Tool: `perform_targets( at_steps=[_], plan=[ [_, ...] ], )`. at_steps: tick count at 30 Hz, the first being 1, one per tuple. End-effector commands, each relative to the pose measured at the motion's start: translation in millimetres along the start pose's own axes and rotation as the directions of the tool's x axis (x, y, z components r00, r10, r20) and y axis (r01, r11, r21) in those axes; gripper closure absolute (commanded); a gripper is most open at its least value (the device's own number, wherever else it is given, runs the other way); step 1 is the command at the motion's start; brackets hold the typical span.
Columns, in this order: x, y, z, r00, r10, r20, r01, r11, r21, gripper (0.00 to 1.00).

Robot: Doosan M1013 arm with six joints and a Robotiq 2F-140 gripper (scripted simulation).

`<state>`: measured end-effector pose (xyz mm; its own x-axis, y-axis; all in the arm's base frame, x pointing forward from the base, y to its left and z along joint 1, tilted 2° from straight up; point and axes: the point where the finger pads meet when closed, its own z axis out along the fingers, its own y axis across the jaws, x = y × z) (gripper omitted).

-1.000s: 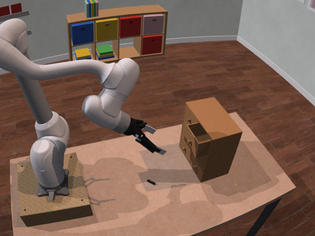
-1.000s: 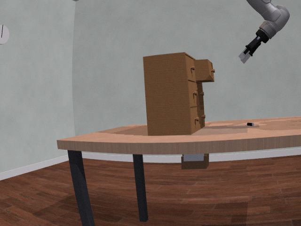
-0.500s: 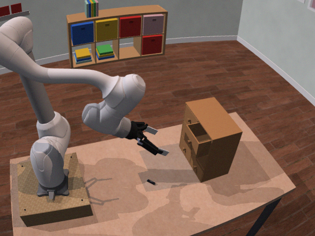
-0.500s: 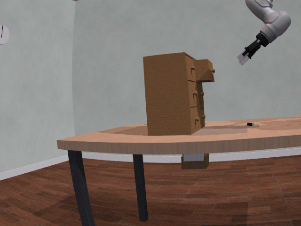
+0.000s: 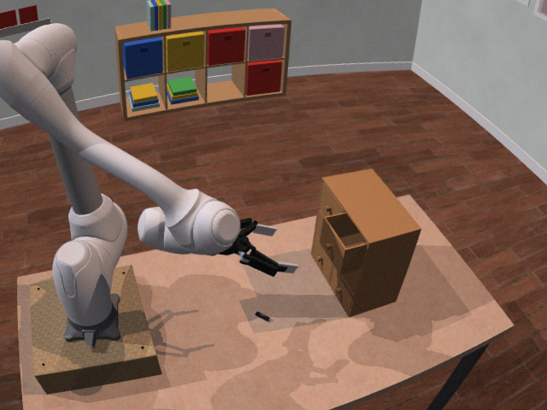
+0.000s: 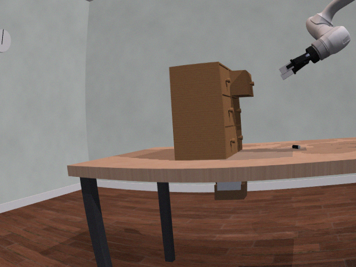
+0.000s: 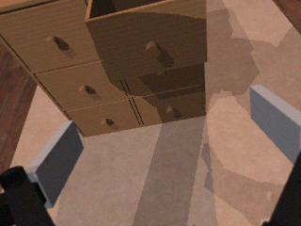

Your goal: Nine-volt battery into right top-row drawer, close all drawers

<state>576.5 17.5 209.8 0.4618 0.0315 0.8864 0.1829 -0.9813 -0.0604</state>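
The small chest stands upright on the table. Its right drawer of the top row is pulled part of the way out and looks level; the part of its inside that shows looks empty. The other drawers look pushed in. The nine-volt battery, small and black with a lighter end, lies on the table in front of the chest; it is not in the wrist view. My gripper is open and empty, in the air before the chest, tilted toward the drawer fronts.
The table carries the arm's base plate at its far end from the chest. A shelf with coloured boxes stands on the floor by the wall, away from the table.
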Motion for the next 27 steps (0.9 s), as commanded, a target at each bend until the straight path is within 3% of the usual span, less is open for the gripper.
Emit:
perform_targets(
  at_steps=[1,16,17,27],
  plan=[
    [-3.7,-4.8,4.4,0.994,-0.013,-0.108,0.011,1.000,-0.025,0.00],
    [-4.5,-4.1,7.1,0.991,-0.015,-0.134,0.011,1.000,-0.027,0.00],
    [-4.5,-4.1,7.1,0.991,-0.015,-0.134,0.011,1.000,-0.027,1.00],
    [-4.5,-4.1,7.1,0.991,-0.015,-0.134,0.011,1.000,-0.027,1.00]
  ],
)
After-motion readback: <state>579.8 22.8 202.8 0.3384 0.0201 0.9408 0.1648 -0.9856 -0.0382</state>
